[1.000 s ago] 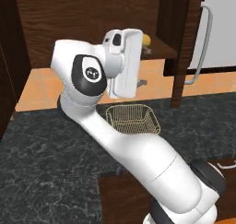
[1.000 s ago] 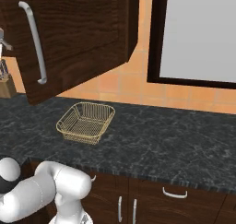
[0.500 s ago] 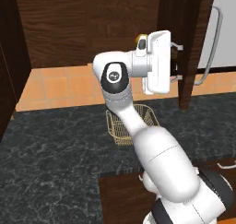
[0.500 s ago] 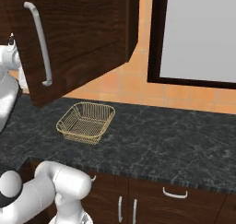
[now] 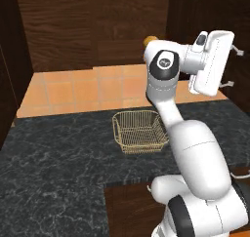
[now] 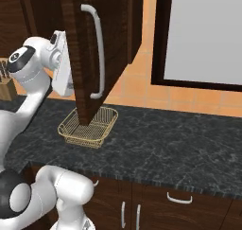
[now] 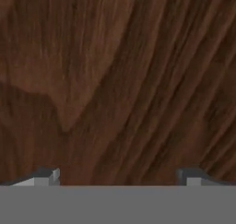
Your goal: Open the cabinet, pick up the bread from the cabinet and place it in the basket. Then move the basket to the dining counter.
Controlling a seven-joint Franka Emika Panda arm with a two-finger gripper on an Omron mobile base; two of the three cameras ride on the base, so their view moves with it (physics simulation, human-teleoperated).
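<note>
The dark wood cabinet (image 5: 97,26) stands open, and its door (image 6: 80,44) with the silver bar handle (image 6: 97,58) is swung out almost edge-on in the right base view. A small golden-orange bread (image 5: 150,39) peeks out inside the cabinet, behind my arm's joint. My gripper (image 5: 234,67) is open and pressed close to the door's inner face, nothing between its fingers. In the hand view the wood grain sits right in front of the open gripper (image 7: 117,174). The yellow wire basket (image 5: 139,131) (image 6: 90,127) rests empty on the black counter below. The dining counter is out of view.
The black veined counter (image 5: 58,153) runs under the cabinet, backed by an orange tiled wall (image 5: 73,89). A knife block (image 6: 5,82) stands at the far left in the right base view. A dark-framed grey panel (image 6: 203,35) lies to the door's right.
My arm swung right with the hand against the door's inside. The door turned further open, from facing the right base camera to nearly edge-on. The gripper stayed open.
</note>
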